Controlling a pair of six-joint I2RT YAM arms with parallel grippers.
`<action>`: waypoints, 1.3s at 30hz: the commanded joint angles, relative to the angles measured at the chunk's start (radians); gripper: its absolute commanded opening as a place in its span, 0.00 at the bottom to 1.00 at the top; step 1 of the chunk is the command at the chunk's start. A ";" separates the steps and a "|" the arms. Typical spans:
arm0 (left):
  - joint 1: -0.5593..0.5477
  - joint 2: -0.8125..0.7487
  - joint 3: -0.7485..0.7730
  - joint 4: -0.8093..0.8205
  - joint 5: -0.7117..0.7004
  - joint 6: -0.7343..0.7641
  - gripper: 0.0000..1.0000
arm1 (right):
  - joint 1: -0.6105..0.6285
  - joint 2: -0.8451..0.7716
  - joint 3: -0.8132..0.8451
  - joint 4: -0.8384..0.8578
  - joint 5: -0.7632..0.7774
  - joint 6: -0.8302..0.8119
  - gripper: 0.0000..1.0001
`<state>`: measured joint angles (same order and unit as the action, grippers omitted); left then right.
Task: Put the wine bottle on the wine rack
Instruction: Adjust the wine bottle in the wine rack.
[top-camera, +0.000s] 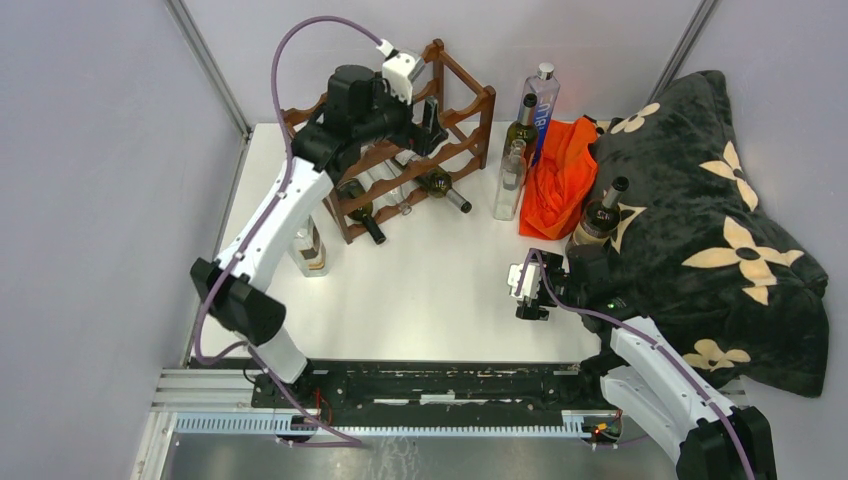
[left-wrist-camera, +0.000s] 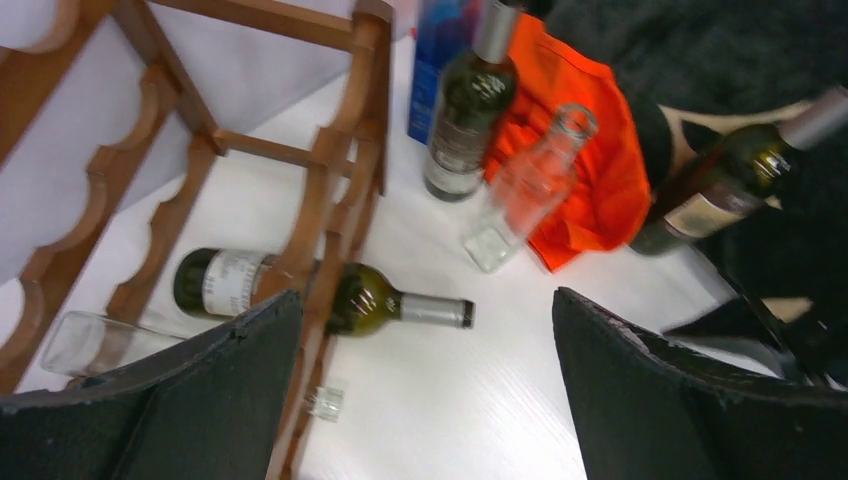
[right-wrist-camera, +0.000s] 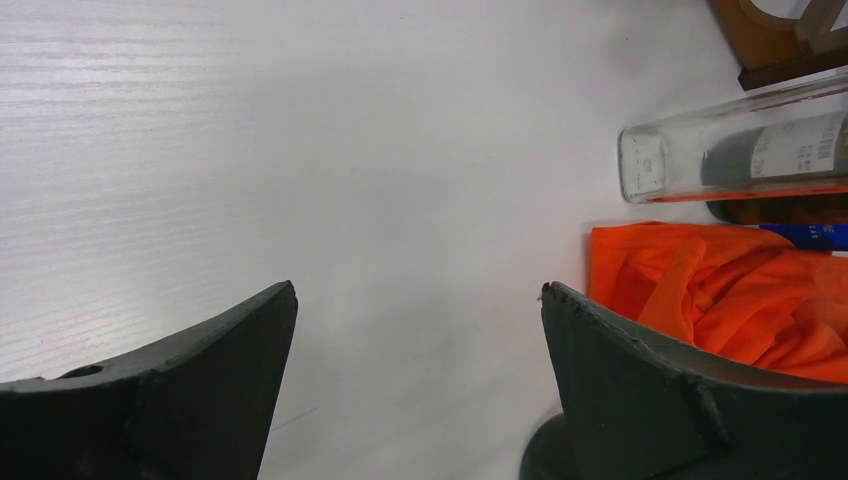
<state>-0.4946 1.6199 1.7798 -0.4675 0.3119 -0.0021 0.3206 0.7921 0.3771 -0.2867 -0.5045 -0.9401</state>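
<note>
The reddish-brown wine rack (top-camera: 462, 118) (left-wrist-camera: 335, 190) stands at the back left of the white table. A green wine bottle (top-camera: 442, 186) (left-wrist-camera: 365, 298) lies in its lowest tier, neck pointing right. A second dark bottle (top-camera: 362, 215) and a clear one (left-wrist-camera: 85, 340) lie beside it. Another wine bottle (top-camera: 520, 128) (left-wrist-camera: 462, 110) stands right of the rack. One more (top-camera: 597, 220) (left-wrist-camera: 715, 190) leans on the black blanket. My left gripper (top-camera: 430, 118) (left-wrist-camera: 428, 295) hovers open over the rack, holding nothing. My right gripper (top-camera: 527, 290) (right-wrist-camera: 418, 288) is open above bare table.
A clear glass bottle (top-camera: 510, 182) (right-wrist-camera: 700, 150), a blue bottle (top-camera: 541, 100) and an orange cloth (top-camera: 562, 175) (right-wrist-camera: 720, 290) sit right of the rack. A flowered black blanket (top-camera: 720, 230) fills the right side. A small bottle (top-camera: 310, 250) stands near the left arm.
</note>
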 joint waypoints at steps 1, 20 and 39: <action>0.011 0.132 0.205 -0.109 -0.087 0.072 0.96 | 0.005 0.000 -0.007 0.015 -0.022 -0.008 0.98; 0.033 0.481 0.456 -0.214 -0.231 0.344 0.66 | 0.005 0.007 -0.008 0.013 -0.020 -0.011 0.98; 0.059 0.295 0.289 -0.272 -0.088 0.408 0.09 | 0.005 0.008 -0.007 0.013 -0.021 -0.011 0.98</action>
<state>-0.4465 2.0357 2.0811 -0.7456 0.2642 0.3191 0.3206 0.8005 0.3752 -0.2935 -0.5140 -0.9409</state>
